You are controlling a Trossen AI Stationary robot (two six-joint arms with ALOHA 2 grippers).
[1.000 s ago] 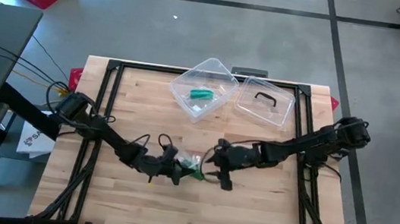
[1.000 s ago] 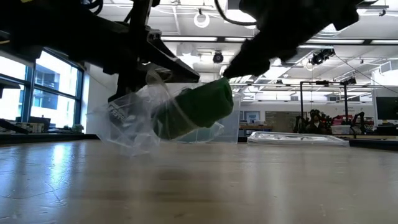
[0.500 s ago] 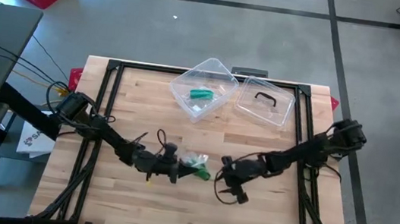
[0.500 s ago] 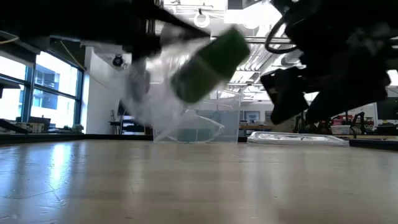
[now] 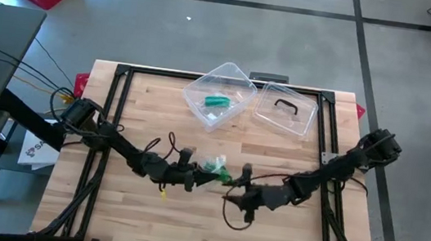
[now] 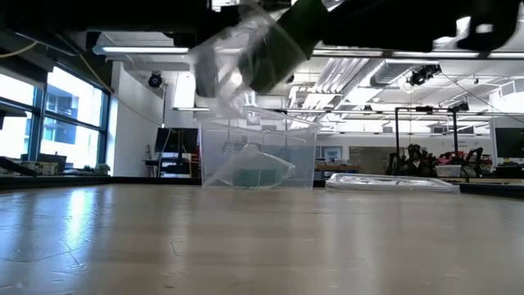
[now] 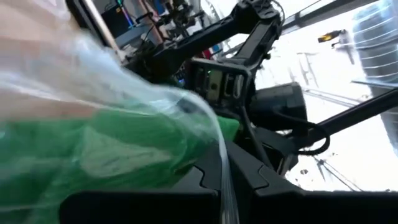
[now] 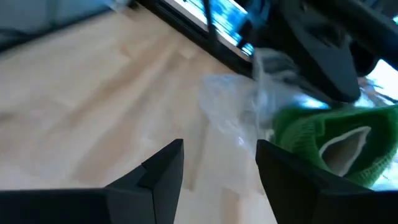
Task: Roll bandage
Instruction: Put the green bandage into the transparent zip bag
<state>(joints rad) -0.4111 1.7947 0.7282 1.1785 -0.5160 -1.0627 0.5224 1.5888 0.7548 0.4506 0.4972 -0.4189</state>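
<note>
A green bandage roll [image 5: 218, 171] sits inside a clear plastic bag [image 5: 208, 167], held up off the table over its middle. My left gripper [image 5: 194, 176] is shut on this bag. In the low view the bag and roll [image 6: 274, 37] hang high above the wood. My right gripper [image 5: 233, 195] stands open just right of and nearer than the bag, touching nothing. Its wrist view shows the roll [image 8: 329, 143] and the bag [image 8: 239, 106] ahead of its spread fingers [image 8: 163, 163]. My left gripper pinches the clear bag's film [image 7: 222, 177] between its two fingers, next to the green roll [image 7: 93, 152] inside it. The fingers come about level from the table's left. The bag and roll are lifted clear of the table, the roll tilted.
A clear plastic box [image 5: 219, 95] with another green roll [image 5: 217, 102] in it stands at the far middle of the table. Its lid [image 5: 285, 113] lies to its right. A black frame [image 5: 122, 72] runs round the tabletop.
My left gripper has risen and tipped upward, carrying the bag and roll from just above the table to well clear of it. My right gripper has drawn back from the roll toward the near edge and rolled about its own line, still open.
</note>
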